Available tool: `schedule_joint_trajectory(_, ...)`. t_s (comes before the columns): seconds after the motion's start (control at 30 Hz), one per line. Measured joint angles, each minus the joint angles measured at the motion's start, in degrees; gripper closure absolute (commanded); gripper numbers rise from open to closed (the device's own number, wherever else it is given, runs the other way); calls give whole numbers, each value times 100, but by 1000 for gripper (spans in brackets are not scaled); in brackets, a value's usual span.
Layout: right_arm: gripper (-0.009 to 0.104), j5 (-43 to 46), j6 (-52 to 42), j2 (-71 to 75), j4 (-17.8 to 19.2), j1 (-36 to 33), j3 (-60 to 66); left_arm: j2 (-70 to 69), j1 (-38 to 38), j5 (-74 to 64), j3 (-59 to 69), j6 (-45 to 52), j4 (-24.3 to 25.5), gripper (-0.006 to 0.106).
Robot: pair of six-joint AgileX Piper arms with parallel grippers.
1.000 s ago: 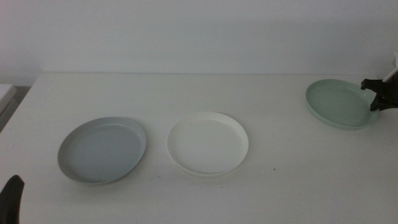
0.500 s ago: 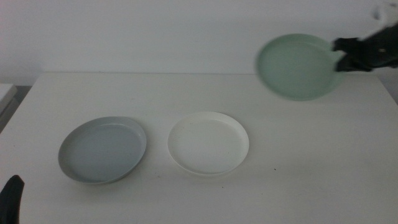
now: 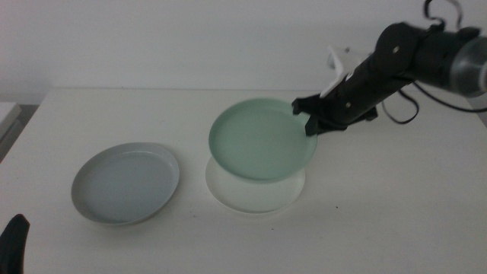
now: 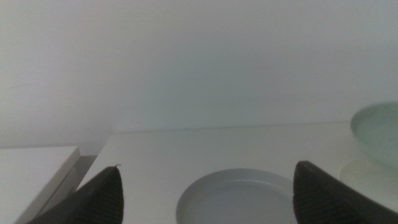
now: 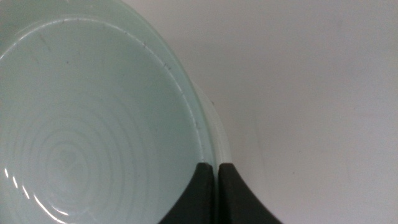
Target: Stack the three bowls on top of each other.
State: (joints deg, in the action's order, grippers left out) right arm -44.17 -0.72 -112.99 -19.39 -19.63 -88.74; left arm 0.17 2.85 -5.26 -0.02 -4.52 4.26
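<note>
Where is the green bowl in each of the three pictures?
Middle view: the mint green bowl hangs tilted over the white bowl, its rim pinched by the right gripper.
Left wrist view: only its edge shows, at the right side.
Right wrist view: it fills the left half, rim between the shut jaws.
Shared landmark: the white bowl beneath it, a pale sliver in both wrist views.

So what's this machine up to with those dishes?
It is stacking bowls. The right tool grips the mint green bowl by its rim and holds it in the air, tilted, above the white bowl, which sits on the table. The green one is not set down yet. The grey-blue bowl lies untouched to the white one's left. The left tool waits open near the table's front edge, close to the grey-blue bowl.
</note>
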Motion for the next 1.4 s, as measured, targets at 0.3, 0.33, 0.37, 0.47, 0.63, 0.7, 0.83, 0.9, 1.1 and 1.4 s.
schedule_joint_trajectory(0.3, 97, 11, 20, -509, 8, -85, 22, 0, 0, 0, 0, 0, 0, 7)
schedule_joint_trajectory(0.33, 96, 11, 20, -545, 8, -85, 22, 0, 0, 0, 0, 0, 0, 7)
schedule_joint_trajectory(0.37, 95, 11, 20, -560, -4, -85, 22, 0, 0, 0, 0, 0, 0, 7)
schedule_joint_trajectory(0.47, 81, 58, 10, -609, -47, -85, 33, 0, 0, 0, 0, 0, 0, 7)
schedule_joint_trajectory(0.63, 33, 158, 10, -609, -84, -85, -18, 0, 0, 0, 0, 0, 0, 7)
schedule_joint_trajectory(0.7, 19, 10, -6, -594, -68, -85, -131, 0, 0, 0, 0, 0, 0, 7)
schedule_joint_trajectory(0.83, 5, -602, -394, -227, -43, 50, -326, 0, 0, 0, 0, 0, 0, 7)
schedule_joint_trajectory(0.9, 5, -865, -649, 216, -55, 210, -349, 0, 0, 0, 0, 0, 0, 7)
schedule_joint_trajectory(1.1, 5, -915, -1791, 2251, -331, 647, 232, 0, 0, 0, 0, 0, 0, 7)
schedule_joint_trajectory(1.4, 5, -567, -3806, 5823, -1885, 647, 2774, 0, 0, 0, 0, 0, 0, 7)
